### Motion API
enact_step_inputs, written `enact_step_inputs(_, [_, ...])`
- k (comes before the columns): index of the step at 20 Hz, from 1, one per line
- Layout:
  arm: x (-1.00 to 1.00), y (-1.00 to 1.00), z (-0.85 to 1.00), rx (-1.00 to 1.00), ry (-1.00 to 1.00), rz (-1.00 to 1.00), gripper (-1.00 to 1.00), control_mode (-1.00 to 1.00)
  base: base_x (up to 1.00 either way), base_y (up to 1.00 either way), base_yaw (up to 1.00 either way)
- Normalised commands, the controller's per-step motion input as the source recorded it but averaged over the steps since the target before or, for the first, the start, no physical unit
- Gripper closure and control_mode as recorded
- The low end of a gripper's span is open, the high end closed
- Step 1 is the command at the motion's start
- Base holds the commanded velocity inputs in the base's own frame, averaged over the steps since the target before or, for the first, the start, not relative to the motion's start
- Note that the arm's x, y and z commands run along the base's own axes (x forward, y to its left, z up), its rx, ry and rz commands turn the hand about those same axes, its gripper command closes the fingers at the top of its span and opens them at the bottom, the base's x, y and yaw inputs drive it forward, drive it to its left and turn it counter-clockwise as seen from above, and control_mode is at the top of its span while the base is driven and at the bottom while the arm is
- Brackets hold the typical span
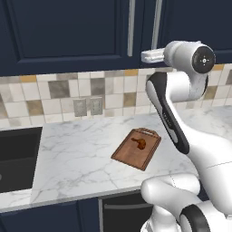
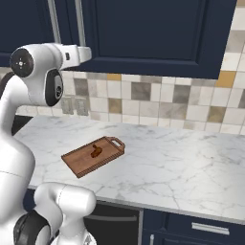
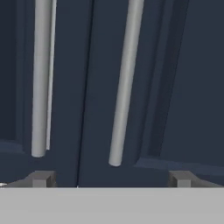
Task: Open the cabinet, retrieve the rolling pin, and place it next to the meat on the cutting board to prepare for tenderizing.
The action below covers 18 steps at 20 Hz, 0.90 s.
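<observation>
The cabinet (image 1: pixel 68 31) hangs above the counter with both navy doors closed; its two silver bar handles (image 3: pixel 41 78) (image 3: pixel 127 78) stand side by side at the door seam. My gripper (image 3: pixel 111 179) is open just below and in front of the handles' lower ends, holding nothing; its white hand (image 1: pixel 152 55) sits at the cabinet's bottom edge. On the counter lies the cutting board (image 1: pixel 129 156) (image 2: pixel 79 165) with the meat (image 1: pixel 140 143) (image 2: pixel 95 152) on it. The rolling pin is hidden.
A dark sink (image 1: pixel 18 158) is set into the marble counter (image 1: pixel 77 149) at the left. Two wall outlets (image 1: pixel 88 107) sit in the tiled backsplash. My own arm (image 1: pixel 170 118) rises from in front of the counter up to the cabinet. Navy base cabinets (image 2: pixel 201 229) run below.
</observation>
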Motion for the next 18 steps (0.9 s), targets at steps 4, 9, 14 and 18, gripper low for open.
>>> enact_step_inputs(4, [0.27, 0.00, 0.33, 0.07, -0.09, 0.00, -1.00, -1.00, 0.00, 0.00, 0.00])
enact_step_inputs(9, [0.11, 0.00, 0.02, 0.00, -0.03, 0.00, -1.00, -1.00, 0.00, 0.00, 0.00])
enact_step_inputs(14, [0.15, 0.00, 0.00, 0.00, 0.00, 0.00, -1.00, -1.00, 0.00, 0.00, 0.00])
enact_step_inputs(18, [0.18, 0.00, 0.00, 0.00, 0.00, 0.00, -1.00, -1.00, 0.00, 0.00, 0.00])
